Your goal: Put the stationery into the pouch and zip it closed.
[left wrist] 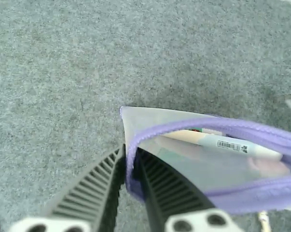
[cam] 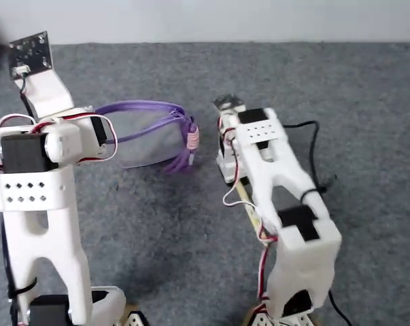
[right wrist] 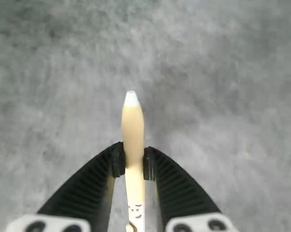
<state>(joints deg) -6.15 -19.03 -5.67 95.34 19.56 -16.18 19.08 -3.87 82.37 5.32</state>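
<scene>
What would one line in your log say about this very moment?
left gripper: shut on pouch rim | pouch: open, white pen inside | right gripper: shut on cream pen

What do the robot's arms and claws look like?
The left arm and right arm are chunky white plastic with black motor blocks, rows of small holes, and red, white and black wires. The left gripper and right gripper are black and ribbed, with white bases.
</scene>
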